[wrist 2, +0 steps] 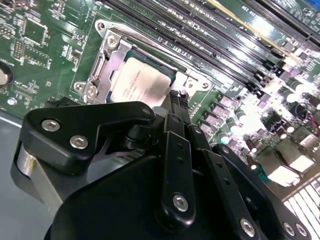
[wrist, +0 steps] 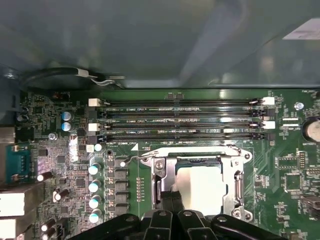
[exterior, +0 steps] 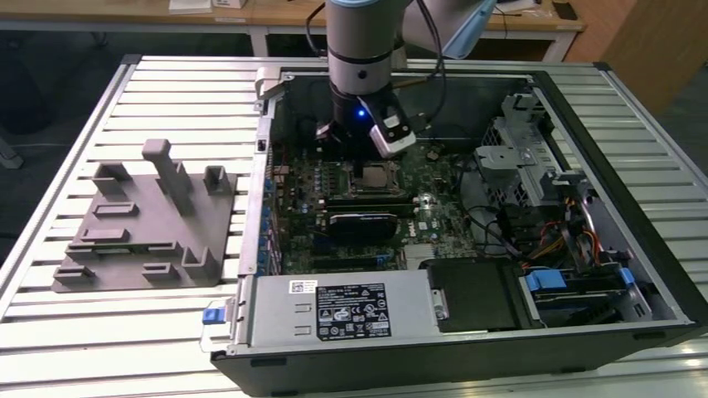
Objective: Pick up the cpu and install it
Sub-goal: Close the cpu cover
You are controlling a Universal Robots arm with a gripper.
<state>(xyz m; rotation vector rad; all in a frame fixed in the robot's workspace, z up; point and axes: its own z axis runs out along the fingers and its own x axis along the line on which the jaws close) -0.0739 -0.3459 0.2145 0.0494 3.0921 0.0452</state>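
One cpu sits in its socket (install step, apparently ending) beneath the closed, empty end effector; leaving must not nudge it.

Arm above cpu inside open case

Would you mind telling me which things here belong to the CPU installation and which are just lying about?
Belong to the job:
- the cpu, lying in the socket frame
- the gripper, right by the cpu's edge

Just lying about:
- the grey fixture, outside the computer case
- the power supply
- the memory slots
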